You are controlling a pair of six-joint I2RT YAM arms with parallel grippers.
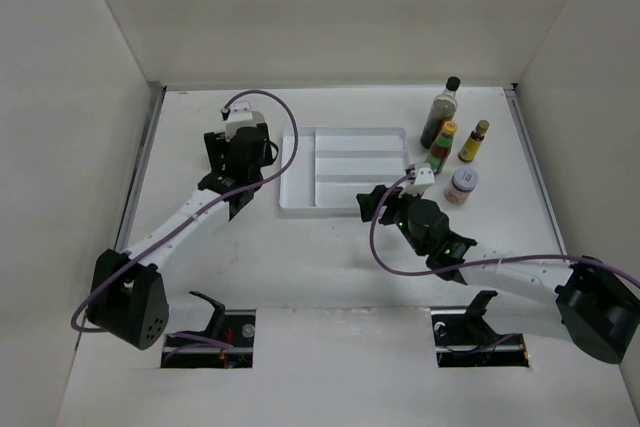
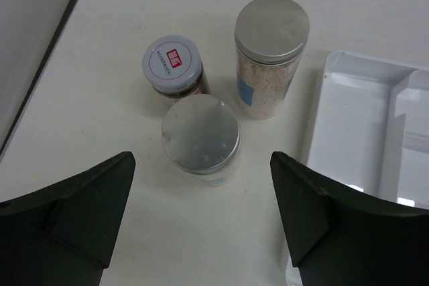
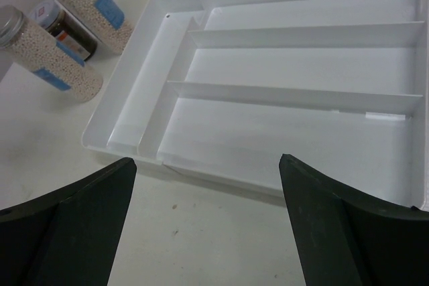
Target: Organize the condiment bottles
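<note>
In the left wrist view three jars stand close together left of the white tray point(image 2: 355, 118): a silver-lidded jar point(image 2: 200, 135) nearest, a taller silver-lidded jar of pale grains point(image 2: 270, 35), and a dark jar with a red-white lid point(image 2: 172, 66). My left gripper point(image 2: 201, 212) is open and empty, hovering just short of the nearest jar; in the top view the left gripper point(image 1: 238, 162) covers these jars. At the right in the top view stand a tall dark black-capped bottle point(image 1: 440, 112), two small yellow-capped bottles point(image 1: 474, 140) point(image 1: 441, 147) and a short red-white lidded jar point(image 1: 461, 185). My right gripper point(image 1: 372, 203) is open and empty at the tray's near edge.
The white divided tray point(image 1: 345, 169) lies mid-table with nothing in its compartments, as the right wrist view point(image 3: 288, 98) shows. White walls enclose the table on three sides. The right gripper point(image 3: 208, 226) hangs over the near edge of the tray.
</note>
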